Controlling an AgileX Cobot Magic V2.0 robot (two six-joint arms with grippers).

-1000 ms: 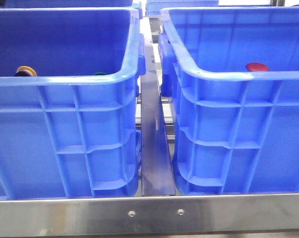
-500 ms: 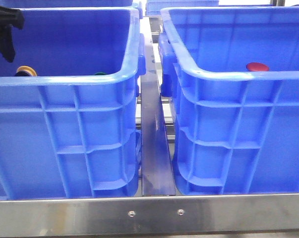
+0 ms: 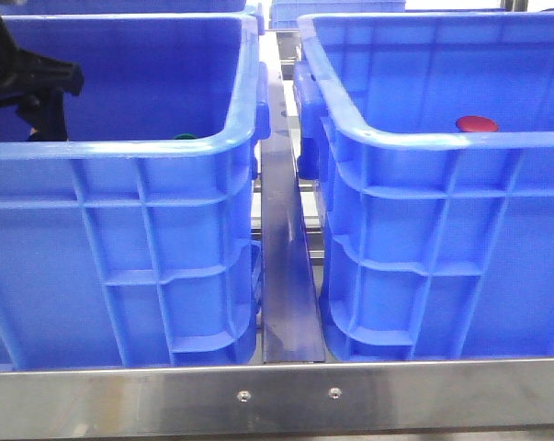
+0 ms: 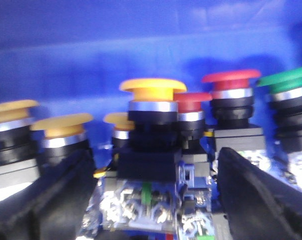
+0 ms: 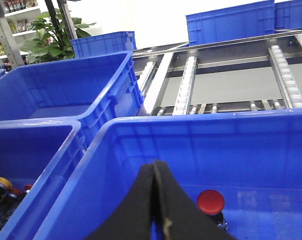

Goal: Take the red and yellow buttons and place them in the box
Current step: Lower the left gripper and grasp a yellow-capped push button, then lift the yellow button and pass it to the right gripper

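Note:
My left gripper (image 3: 27, 90) is down inside the left blue crate (image 3: 120, 150). In the left wrist view it is open (image 4: 156, 167), one finger on each side of a yellow-capped button (image 4: 152, 91) on a black base, with gaps on both sides. Red-capped buttons (image 4: 231, 80) stand just beyond it. My right gripper (image 5: 155, 169) is shut and empty above the right blue box (image 5: 191, 125), which holds one red button (image 5: 211, 201), also seen in the front view (image 3: 476, 123). The right gripper is out of the front view.
The left crate holds several more yellow buttons (image 4: 60, 127) and a green-capped one (image 4: 286, 82), its cap edge showing in the front view (image 3: 185, 137). A steel rail (image 3: 290, 276) runs between the crates. More blue crates (image 5: 100, 42) and roller tracks (image 5: 186, 85) lie behind.
My left gripper came into the front view at the upper left and moved down and rightward into the left crate, now hiding the yellow button there. The red button has not moved.

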